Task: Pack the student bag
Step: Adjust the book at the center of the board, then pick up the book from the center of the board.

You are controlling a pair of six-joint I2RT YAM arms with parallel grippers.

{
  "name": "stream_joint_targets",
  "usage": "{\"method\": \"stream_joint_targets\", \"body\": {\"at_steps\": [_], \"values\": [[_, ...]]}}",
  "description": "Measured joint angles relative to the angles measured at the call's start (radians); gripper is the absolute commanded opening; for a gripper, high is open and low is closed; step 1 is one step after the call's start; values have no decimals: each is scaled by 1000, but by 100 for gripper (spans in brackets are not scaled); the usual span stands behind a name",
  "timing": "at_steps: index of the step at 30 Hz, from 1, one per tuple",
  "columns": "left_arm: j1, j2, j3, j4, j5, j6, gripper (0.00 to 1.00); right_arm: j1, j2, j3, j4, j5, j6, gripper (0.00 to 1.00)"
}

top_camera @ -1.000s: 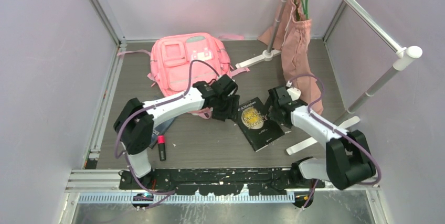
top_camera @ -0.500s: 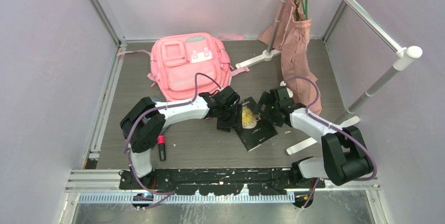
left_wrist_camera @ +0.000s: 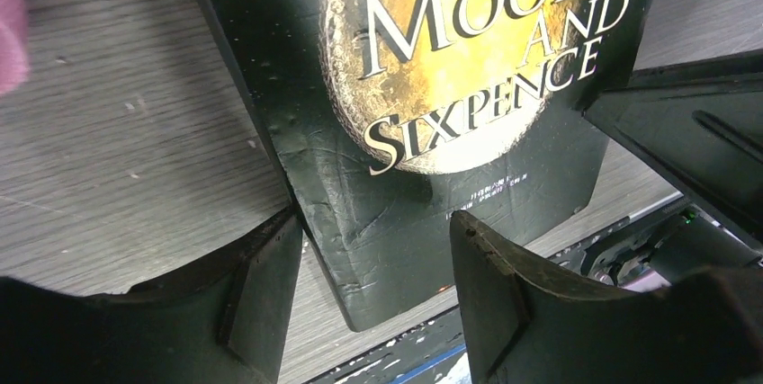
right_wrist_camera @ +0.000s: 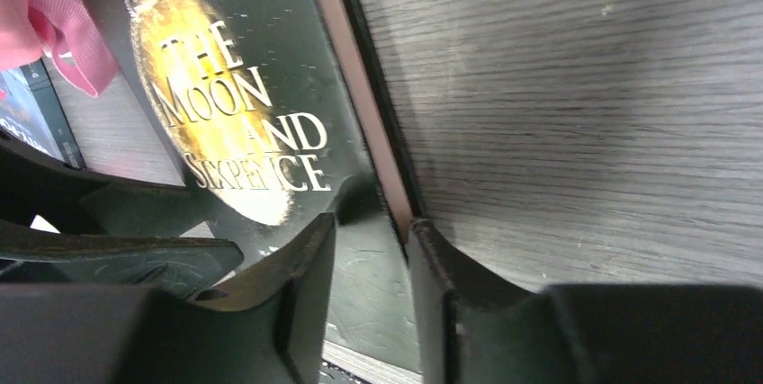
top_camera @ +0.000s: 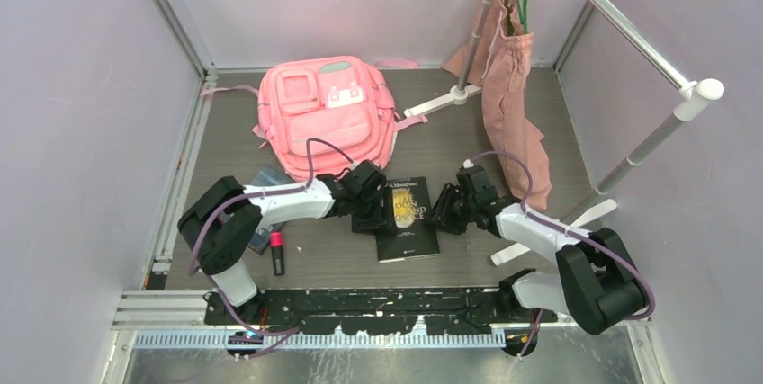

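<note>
The student bag, bright pink with front pockets, lies flat at the back of the table. In front of it lies a dark book with a gold moon on its cover, "The Moon and Sixpence". My left gripper is open at the book's left side. Its jaws straddle the near spine corner, and one fingertip touches the spine. My right gripper has narrowed onto the book's right edge. One finger rests against the pages and the other lies over the cover.
A dusty-pink cloth sack hangs on a green hanger from the white rack at the back right. The rack's white foot lies beside my right arm. A red marker and a dark blue packet lie under my left arm.
The book has slid left and turned square to the table's front. Both grippers came nearer with it. The right jaws went from wide to narrow on the book's edge.
</note>
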Motion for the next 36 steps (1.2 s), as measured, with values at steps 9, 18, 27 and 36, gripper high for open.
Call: {"method": "stream_joint_targets", "body": {"at_steps": [9,18,27,36], "values": [[34,-11,-11,-4,-6,17,61,-16,-77,-67,76,-58,41,1],[36,-13,-11,1,20,58,62,-16,-247,-97,53,-82,123,1],[35,-55,-9,5,39,117,62,-8,-360,-81,1,-89,185,1],[41,-203,-7,32,91,156,70,8,-380,37,-66,-94,203,1]]}}
